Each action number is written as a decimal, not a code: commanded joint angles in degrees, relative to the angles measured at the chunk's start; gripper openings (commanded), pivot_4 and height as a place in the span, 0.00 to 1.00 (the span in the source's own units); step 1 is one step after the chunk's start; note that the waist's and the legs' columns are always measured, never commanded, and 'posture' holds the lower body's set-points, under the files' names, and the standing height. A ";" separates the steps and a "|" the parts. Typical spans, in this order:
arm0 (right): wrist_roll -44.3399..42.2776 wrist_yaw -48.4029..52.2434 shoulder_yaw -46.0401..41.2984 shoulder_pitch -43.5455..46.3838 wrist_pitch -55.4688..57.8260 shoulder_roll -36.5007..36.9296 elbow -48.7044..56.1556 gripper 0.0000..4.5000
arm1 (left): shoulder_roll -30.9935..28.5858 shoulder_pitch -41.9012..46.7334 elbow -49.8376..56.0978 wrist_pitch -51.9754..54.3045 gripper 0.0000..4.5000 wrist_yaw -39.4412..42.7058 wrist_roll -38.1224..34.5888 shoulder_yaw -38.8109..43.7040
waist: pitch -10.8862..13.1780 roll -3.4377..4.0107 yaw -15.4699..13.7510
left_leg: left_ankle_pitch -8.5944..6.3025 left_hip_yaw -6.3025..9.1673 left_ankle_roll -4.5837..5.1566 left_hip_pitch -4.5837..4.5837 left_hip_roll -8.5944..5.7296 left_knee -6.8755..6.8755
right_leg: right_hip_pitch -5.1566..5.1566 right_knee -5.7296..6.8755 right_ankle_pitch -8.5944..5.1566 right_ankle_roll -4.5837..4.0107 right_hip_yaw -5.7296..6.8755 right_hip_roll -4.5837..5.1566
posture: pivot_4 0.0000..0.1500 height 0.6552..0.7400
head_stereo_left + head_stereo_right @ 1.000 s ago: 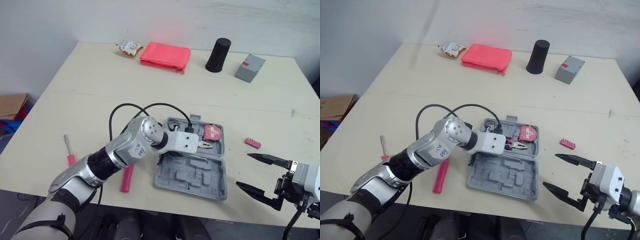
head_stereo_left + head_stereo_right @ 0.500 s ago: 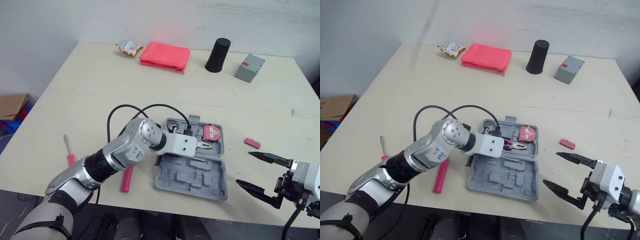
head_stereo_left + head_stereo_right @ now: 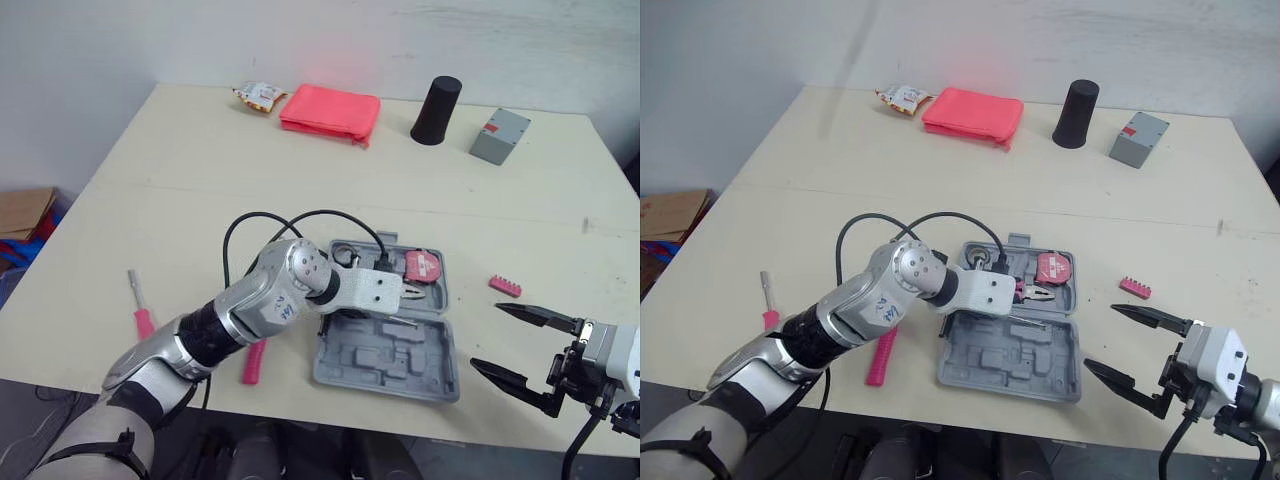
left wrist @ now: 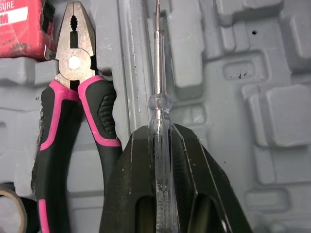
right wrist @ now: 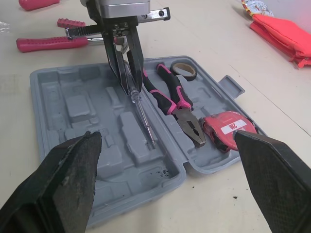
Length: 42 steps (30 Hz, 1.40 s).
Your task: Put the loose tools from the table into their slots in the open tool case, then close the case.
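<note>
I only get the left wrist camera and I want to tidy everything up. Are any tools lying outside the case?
Observer: Yes, a pink bit holder lies on the table, right of the tool case.
Operator: Anything on the other side?
Observer: A pink-handled screwdriver lies left of the case, apart from it.
Operator: My left end effector has the clear-handled screwdriver. Could the other arm help?
Observer: Maybe; the right end effector is open and empty, near the table's front edge.

The left arm reaches from lower left to frame centre, elbow bent, wrist tilted down. The left gripper is clamped on a screwdriver. The right gripper sits at lower right, fingers spread wide.
</note>
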<state>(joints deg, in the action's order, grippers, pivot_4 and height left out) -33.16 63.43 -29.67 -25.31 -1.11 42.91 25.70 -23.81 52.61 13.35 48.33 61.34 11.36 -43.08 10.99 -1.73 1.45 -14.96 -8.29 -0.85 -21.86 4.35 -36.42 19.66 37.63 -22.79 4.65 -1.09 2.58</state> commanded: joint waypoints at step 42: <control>-0.45 0.14 0.74 1.03 1.04 -0.26 2.21 1.00 | -0.49 2.71 4.04 10.01 0.26 -7.24 -6.13 -2.32 | 0.00 0.00 -0.04 | 0.01 0.00 -0.01 0.00 0.00 -0.05 | 0.00 0.05 0.00 0.00 -0.01 0.01 | 1.00 1.00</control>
<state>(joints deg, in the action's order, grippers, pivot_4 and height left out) -33.14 63.54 -28.69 -24.22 0.13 42.89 26.75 -24.90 55.27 16.93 59.75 55.49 4.83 -46.72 10.99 -1.73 1.41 -14.95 -8.29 -0.85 -21.85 4.35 -36.48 19.66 37.68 -22.79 4.65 -1.10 2.59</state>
